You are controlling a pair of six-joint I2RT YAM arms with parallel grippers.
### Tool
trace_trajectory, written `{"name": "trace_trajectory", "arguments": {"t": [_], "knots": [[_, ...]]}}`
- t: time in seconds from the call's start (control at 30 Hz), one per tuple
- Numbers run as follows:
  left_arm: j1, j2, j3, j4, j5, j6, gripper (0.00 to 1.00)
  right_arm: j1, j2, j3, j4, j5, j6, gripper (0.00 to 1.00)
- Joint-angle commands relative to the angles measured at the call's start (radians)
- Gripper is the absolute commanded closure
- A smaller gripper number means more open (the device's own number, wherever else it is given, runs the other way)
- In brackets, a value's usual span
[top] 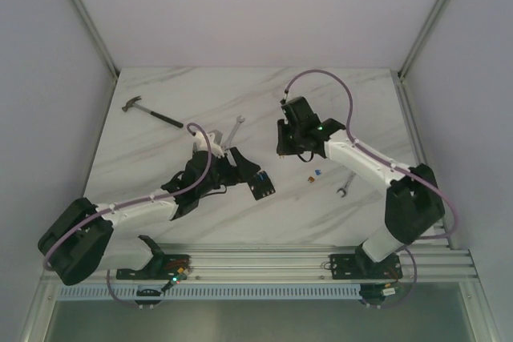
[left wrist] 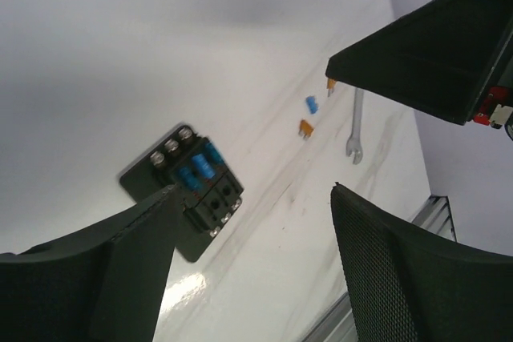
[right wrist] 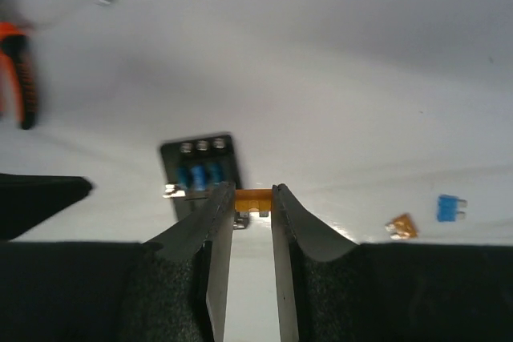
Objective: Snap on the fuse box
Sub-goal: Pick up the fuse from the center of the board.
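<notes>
Black plastic, set with blue fuses and a row of screw heads, the fuse box (left wrist: 192, 186) is lying flat near the middle of the marble-patterned tabletop (top: 240, 94). The left tool (left wrist: 264, 198) is hovering wide open above it, apparently to grip it. The right tool (right wrist: 252, 191) is pinching an amber fuse (right wrist: 250, 199) just above, likely for seating.

Cameras: one overhead, two wrist.
Overhead looks down, far; wrist views, close, share the fuse box (left wrist: 204, 186) beyond left pincer (left wrist: 256, 198), right pincer (right wrist: 252, 195).
</notes>
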Motion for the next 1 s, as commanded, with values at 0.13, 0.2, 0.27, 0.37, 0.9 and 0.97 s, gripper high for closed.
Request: {"name": "trace_trajectory", "arguments": {"t": [0.13,0.2,0.27,0.37,0.9,0.97], "knots": [[-0.055,-0.026,0.004,0.245,-0.108,0.143,0.26,0.059,-0.106,-0.039,0.144,-0.030,0.137,0.79],[-0.063,-0.018,0.005,0.278,-0.113,0.159,0.29,0.071,-0.112,-0.039,0.161,-0.039,0.151,0.79],[-0.066,-0.008,0.012,0.298,-0.114,0.172,0.33,0.082,-0.115,-0.040,0.179,-0.045,0.162,0.79],[-0.073,0.012,0.030,0.302,-0.119,0.189,0.38,0.097,-0.120,-0.043,0.199,-0.052,0.175,0.79],[-0.078,0.060,0.051,0.330,-0.163,0.208,0.66,0.128,-0.126,-0.050,0.229,-0.062,0.186,0.79],[-0.078,0.063,0.054,0.331,-0.161,0.208,0.68,0.128,-0.126,-0.052,0.231,-0.063,0.188,0.79]]}}
